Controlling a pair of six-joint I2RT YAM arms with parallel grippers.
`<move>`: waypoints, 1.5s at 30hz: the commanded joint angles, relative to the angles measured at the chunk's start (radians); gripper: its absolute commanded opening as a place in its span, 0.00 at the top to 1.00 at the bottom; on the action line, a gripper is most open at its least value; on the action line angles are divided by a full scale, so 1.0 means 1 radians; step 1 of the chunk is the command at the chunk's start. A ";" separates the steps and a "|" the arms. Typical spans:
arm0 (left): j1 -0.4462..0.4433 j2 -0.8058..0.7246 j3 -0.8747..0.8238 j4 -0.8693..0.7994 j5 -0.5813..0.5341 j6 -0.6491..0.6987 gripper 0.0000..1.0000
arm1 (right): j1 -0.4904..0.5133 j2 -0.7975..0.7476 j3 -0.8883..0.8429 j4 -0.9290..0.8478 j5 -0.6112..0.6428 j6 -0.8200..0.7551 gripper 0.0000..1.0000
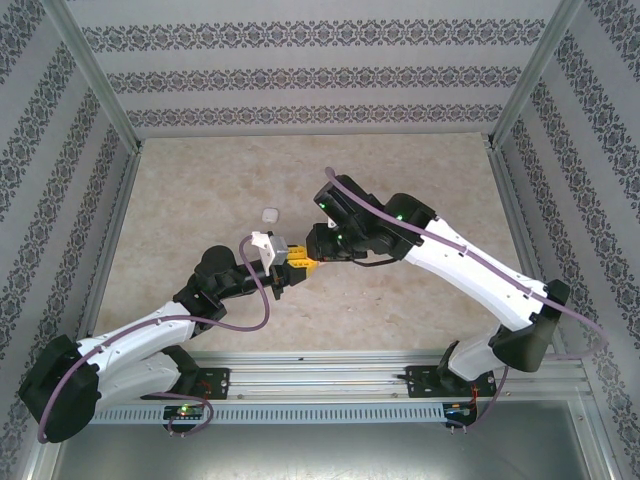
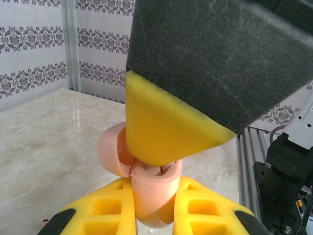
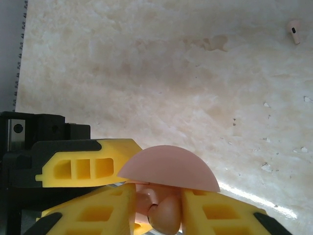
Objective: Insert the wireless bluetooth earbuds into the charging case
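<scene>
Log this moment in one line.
left fingers: clamp open charging case | right fingers: over case, grip unclear | earbud: loose on table

Bright, even light came from overhead, leaving only faint soft shadows beneath the arms on the table (image 1: pixel 200 190) and a pale glare on its polished surface at near right, while the left gripper (image 2: pixel 154 193) looked softly blurred up close.

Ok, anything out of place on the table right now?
One earbud lies loose on the table, apart from the charging case, which the left end effector grips with lid open. Nothing looks damaged.
</scene>
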 commanded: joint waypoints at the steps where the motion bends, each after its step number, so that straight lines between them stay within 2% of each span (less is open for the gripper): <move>1: -0.015 -0.009 0.026 0.018 0.019 0.012 1.00 | 0.020 0.027 0.043 0.017 -0.045 -0.051 0.70; 8: -0.017 -0.006 0.024 0.017 0.019 0.012 1.00 | 0.022 0.038 0.064 0.009 -0.022 -0.066 0.70; 15: -0.017 -0.005 0.022 0.017 0.027 0.009 1.00 | 0.022 0.068 0.130 -0.066 0.004 -0.135 0.82; 24: -0.016 0.009 0.007 0.106 0.141 -0.076 1.00 | 0.032 0.075 0.180 -0.114 -0.079 -0.364 0.87; 34: -0.013 0.057 0.026 0.170 0.252 -0.172 1.00 | 0.048 0.081 0.234 -0.213 -0.135 -0.597 0.88; 45: -0.013 0.073 0.032 0.190 0.289 -0.210 1.00 | 0.043 0.107 0.260 -0.208 -0.206 -0.810 0.86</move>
